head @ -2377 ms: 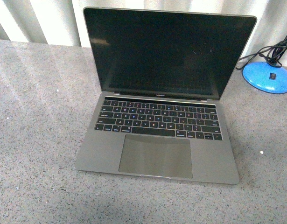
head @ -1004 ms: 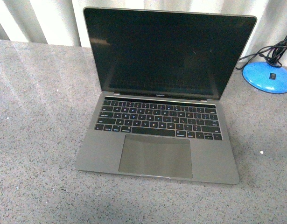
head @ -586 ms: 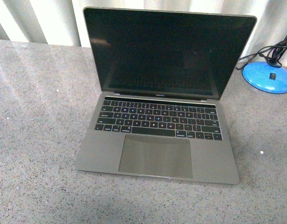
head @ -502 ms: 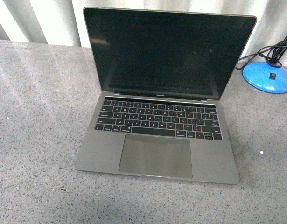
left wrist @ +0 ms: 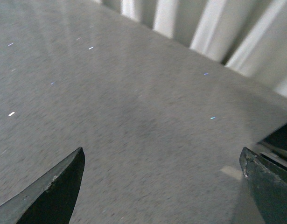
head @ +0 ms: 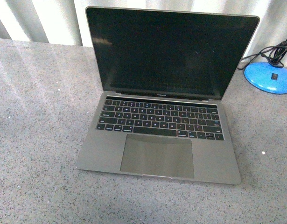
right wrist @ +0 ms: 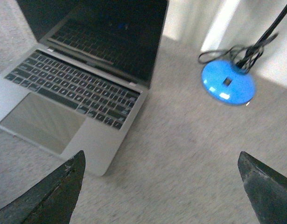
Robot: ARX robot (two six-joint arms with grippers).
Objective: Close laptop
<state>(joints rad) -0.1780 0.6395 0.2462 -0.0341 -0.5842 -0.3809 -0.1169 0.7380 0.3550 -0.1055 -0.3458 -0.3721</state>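
The grey laptop [head: 158, 140] stands open in the middle of the grey speckled table [head: 36, 140], its dark screen upright and facing me, black keys and large trackpad showing. Neither gripper shows in the front view. My right gripper [right wrist: 162, 186] is open and empty above the table, to the right of the laptop [right wrist: 68, 93], apart from it. My left gripper [left wrist: 162, 186] is open and empty over bare table; a dark corner of the laptop [left wrist: 281, 142] shows past one fingertip [left wrist: 267, 186]. The lid's logo is hidden.
A blue round lamp base [head: 268, 77] with black cables stands at the table's back right, also seen in the right wrist view [right wrist: 227, 83]. A pale pleated curtain [head: 45, 21] hangs behind the table.
The laptop sits a few pixels to the right in the front view, as if the camera shifted slightly. Its lid has not moved.
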